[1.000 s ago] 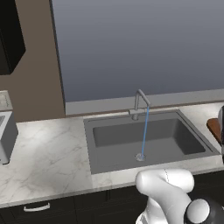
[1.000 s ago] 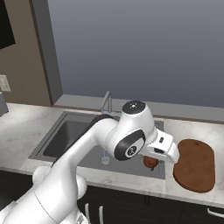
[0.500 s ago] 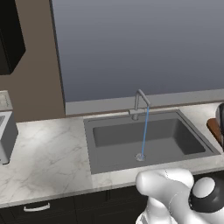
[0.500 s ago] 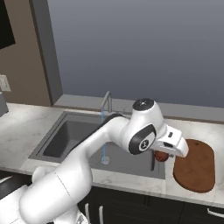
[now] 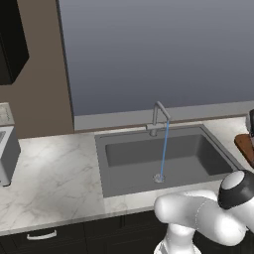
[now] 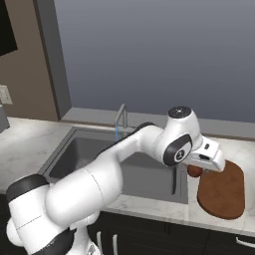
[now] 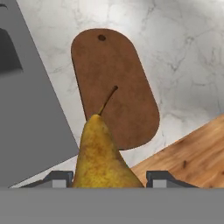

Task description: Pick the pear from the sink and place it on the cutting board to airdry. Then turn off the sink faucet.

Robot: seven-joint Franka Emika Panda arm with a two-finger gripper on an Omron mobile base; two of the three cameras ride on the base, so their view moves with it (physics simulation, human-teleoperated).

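My gripper (image 7: 109,180) is shut on the pear (image 7: 103,155), a yellow-brown fruit whose stem points away from the hand. In the right base view the gripper (image 6: 196,169) holds the pear (image 6: 193,172) above the counter, between the sink's right rim and the near end of the cutting board (image 6: 222,191). Seen from the hand, the reddish-brown cutting board (image 7: 114,87) lies flat just beyond the pear. The grey sink (image 5: 163,154) sits to the left, and a thin stream of water runs from the sink faucet (image 5: 158,116) down to the drain.
White marble counter (image 5: 54,173) surrounds the sink, and more of it (image 7: 175,39) lies around the board. A strip of wooden floor (image 7: 188,162) shows past the counter's front edge. My own arm (image 6: 139,149) spans the basin (image 6: 94,159).
The arm has swung to the right with the pear, from over the sink's right edge to the near end of the cutting board. Water keeps running.
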